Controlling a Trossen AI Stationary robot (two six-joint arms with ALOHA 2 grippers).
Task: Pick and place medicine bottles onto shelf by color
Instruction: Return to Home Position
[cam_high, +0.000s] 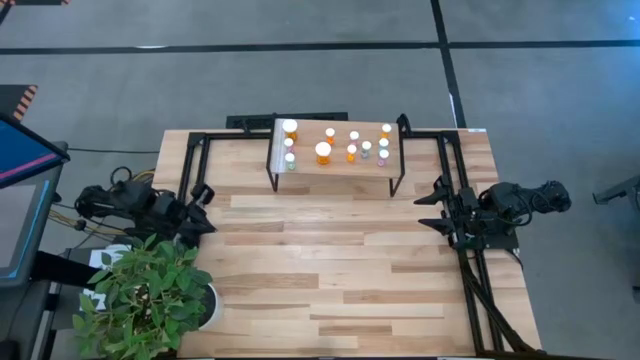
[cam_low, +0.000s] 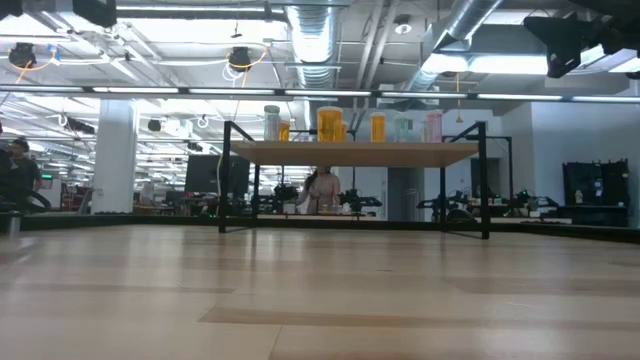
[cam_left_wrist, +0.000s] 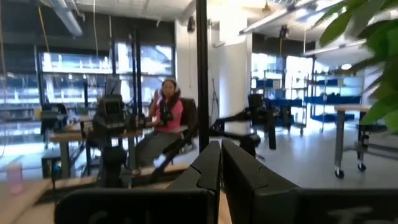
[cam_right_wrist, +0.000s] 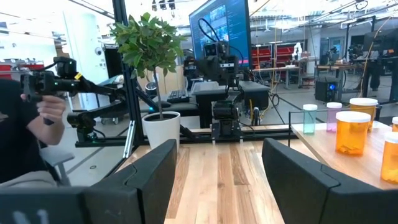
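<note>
The shelf (cam_high: 335, 160) stands at the middle of the table's far edge on thin black legs. Several medicine bottles (cam_high: 323, 152) stand upright on its top: orange ones, plus pale pink, green and white ones. The low view shows them in a row (cam_low: 329, 124) on the shelf (cam_low: 350, 155). My left gripper (cam_high: 203, 196) hovers at the table's left edge, shut and holding nothing (cam_left_wrist: 221, 163). My right gripper (cam_high: 432, 205) hovers at the right edge, open and holding nothing (cam_right_wrist: 221, 171). Its wrist view shows an orange bottle (cam_right_wrist: 352, 132) on the shelf.
A potted green plant (cam_high: 150, 295) stands at the table's near left corner, close to my left arm. Black frame rails (cam_high: 470, 280) run along the right side and the far corners. Bare wood (cam_high: 330, 260) lies between the arms. People sit in the room beyond.
</note>
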